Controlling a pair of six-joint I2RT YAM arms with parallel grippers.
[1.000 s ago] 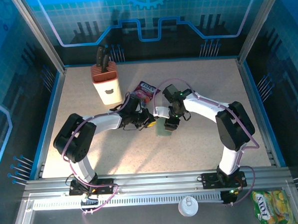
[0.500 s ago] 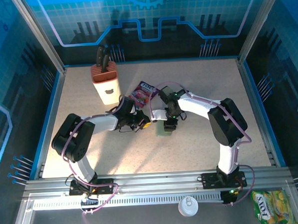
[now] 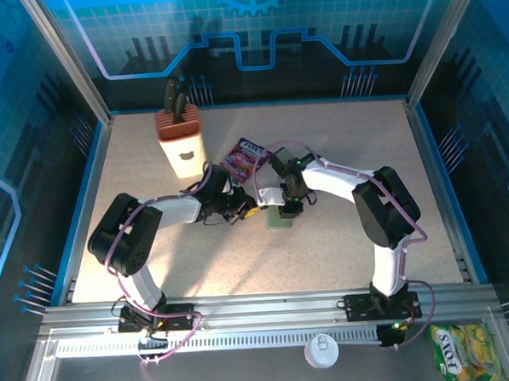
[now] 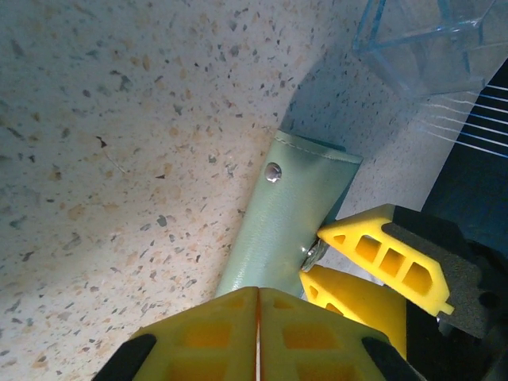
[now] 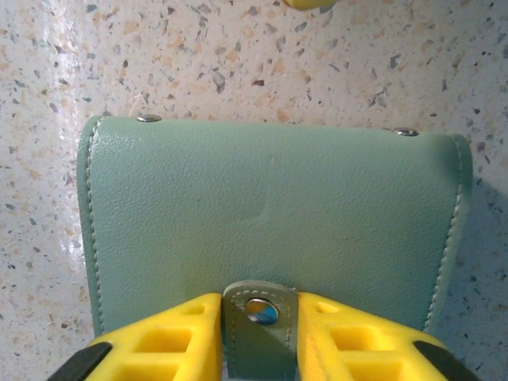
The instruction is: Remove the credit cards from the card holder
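On speckled table (image 5: 238, 48) lies a leathery card holder (image 5: 270, 230).

Knife block (image 3: 180, 143) and snack packet (image 3: 246, 155) stand behind the card holder (image 3: 278, 222).

Card holder (image 4: 290, 206) lies beside the closed left claw (image 4: 257, 295).

**Three Lenses, One Meeting Point**

From above and behind both arm bases, looked down and forward, far enough off to take in the whole table (image 3: 346, 143). From the left wrist, peered low and close across the speckled surface, over the left gripper (image 4: 258, 292), obliquely at the card holder (image 4: 282, 214). From the right wrist, stared nearly straight down at it from very near, past the right gripper (image 5: 259, 308). Met on the card holder in all three.
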